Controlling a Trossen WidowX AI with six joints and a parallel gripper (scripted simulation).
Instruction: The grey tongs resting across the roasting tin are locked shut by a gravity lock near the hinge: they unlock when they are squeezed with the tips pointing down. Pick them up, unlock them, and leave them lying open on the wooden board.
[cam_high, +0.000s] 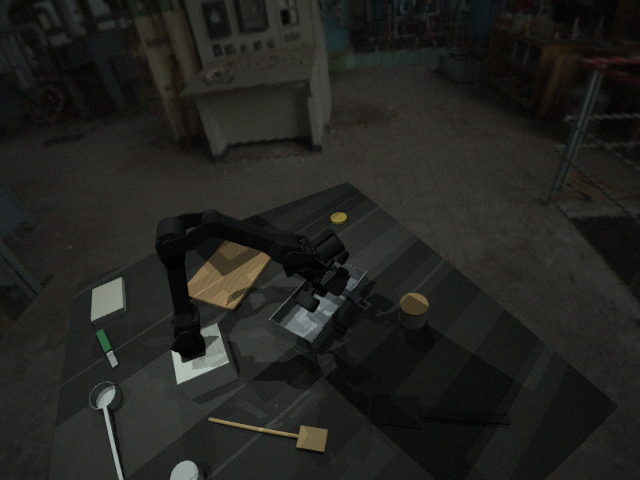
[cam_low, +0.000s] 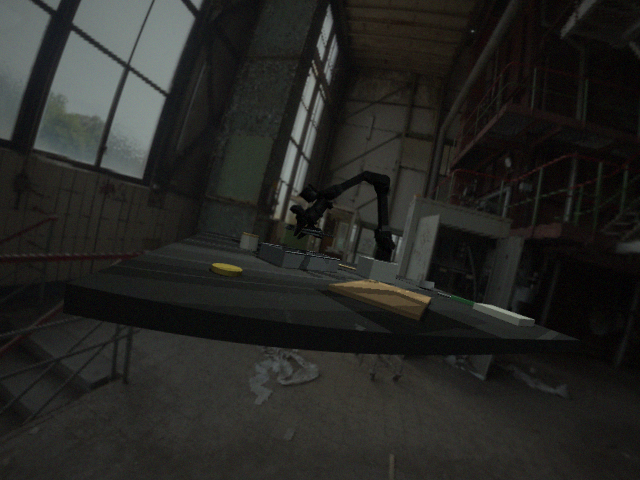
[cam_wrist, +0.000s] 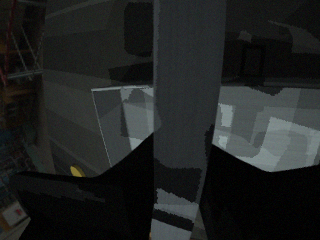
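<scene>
My gripper is shut on the grey tongs. In the wrist view the tongs run lengthwise between the two black fingers. They hang roughly level, a little above the roasting tin, and in the exterior view a gap shows below them. One end sticks out past the tin's right side in the top view. The arms look closed together; the lock is too small to see. The wooden board lies flat beside the tin, with nothing on it.
A pot with a tan lid stands right of the tin. A yellow disc lies near the far edge. A wooden spatula, a ladle, a green-handled tool and a pale block lie around the arm's base.
</scene>
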